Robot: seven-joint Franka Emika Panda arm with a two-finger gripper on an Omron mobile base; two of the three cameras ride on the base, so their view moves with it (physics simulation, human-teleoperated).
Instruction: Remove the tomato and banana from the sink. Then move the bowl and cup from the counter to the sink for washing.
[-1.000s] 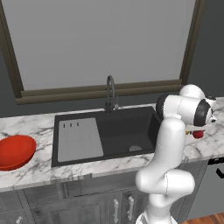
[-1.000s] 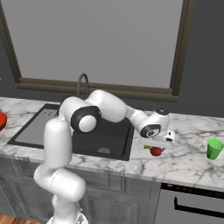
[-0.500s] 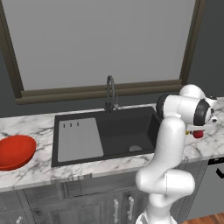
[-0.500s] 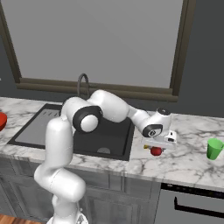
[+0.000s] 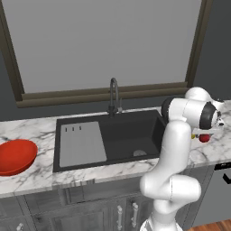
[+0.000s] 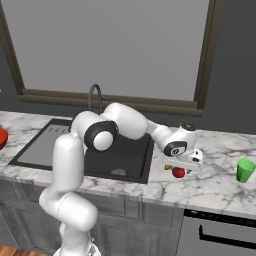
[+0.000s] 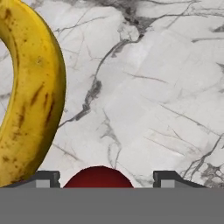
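The gripper [image 6: 181,167] hangs low over the counter [image 6: 220,187] right of the sink [image 5: 122,135], its jaws spread wide either side of the tomato [image 6: 178,172], which sits on the marble. The banana [image 7: 30,96] lies just beside it; the cup [image 6: 245,170] stands farther right, the bowl [image 5: 16,155] far left.

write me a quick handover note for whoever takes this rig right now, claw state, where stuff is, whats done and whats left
Claw: open, low over the counter right of the sink, fingertips either side of the tomato with gaps showing; looks released, not gripped.
Banana: lying on the counter beside the tomato.
Sink: no fruit seen in the basin.
Bowl: on the counter left of the sink.
Cup: upright on the counter, far right.
Done: tomato and banana are out of the sink.
Left: lift the claw clear, then move the bowl and the cup into the sink.
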